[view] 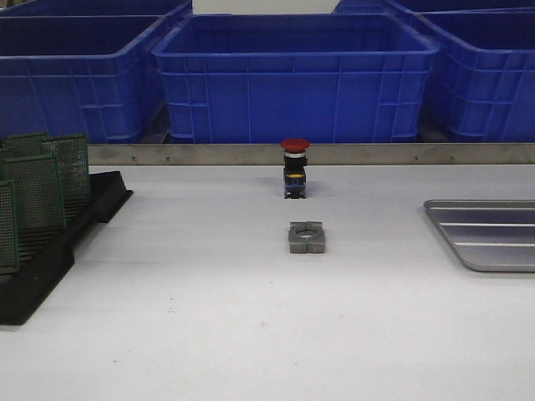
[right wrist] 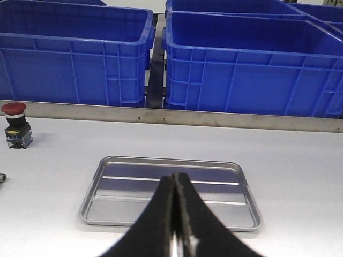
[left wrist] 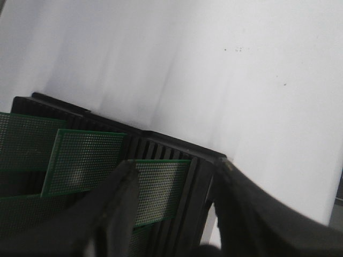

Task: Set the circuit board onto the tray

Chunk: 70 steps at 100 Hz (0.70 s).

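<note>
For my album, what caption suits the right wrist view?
Closed right hand hovering before an empty metal tray.

Tray (right wrist: 107,176) shiny ridged metal; bins (view: 292,79) glossy blue plastic (rack (view: 50,259) matt black).

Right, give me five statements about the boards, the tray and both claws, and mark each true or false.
1. The tray has no circuit board on it. True.
2. The right claw is wide open. False: its fingers are pressed together, holding nothing.
3. The green circuit boards stand upright in the black slotted rack. True.
4. The left claw is open, over the rack with a board between its fingers. True.
5. The red-capped push button sits inside a blue bin. False: it stands on the white table, behind a small grey metal block.
</note>
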### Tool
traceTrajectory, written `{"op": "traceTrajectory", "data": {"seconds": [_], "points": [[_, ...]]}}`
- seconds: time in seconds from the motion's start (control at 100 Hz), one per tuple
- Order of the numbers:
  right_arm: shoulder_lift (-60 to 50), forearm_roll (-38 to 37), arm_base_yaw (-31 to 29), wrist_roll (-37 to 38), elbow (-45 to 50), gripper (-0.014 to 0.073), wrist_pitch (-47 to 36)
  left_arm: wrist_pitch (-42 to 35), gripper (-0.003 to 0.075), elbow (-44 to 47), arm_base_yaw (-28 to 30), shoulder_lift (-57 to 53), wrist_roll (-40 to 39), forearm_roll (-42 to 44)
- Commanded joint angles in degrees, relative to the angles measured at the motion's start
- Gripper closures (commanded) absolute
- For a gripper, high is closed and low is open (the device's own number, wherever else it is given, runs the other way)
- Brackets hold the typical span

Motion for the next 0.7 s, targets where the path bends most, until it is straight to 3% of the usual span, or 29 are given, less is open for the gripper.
{"op": "traceTrajectory", "data": {"seconds": [0.0,0.38,0.69], "points": [[-1.5,-0.5,-0.2,-0.1,-0.7,0.0706,-5.0,0.0,0.0406,-3.8,-0.3,2.9,2.9,-1.3],[-1.5,-0.5,-0.2,-0.1,-0.7,0.0706,-5.0,4.3,0.0406,-14.0,-0.3,17.7,2.9,6.1],[-1.5,-0.5,-0.2,-0.1,-0.7,0.0706,-5.0,6.6,0.0406,-16.8,-0.3,23.3,2.9,5.0]]}}
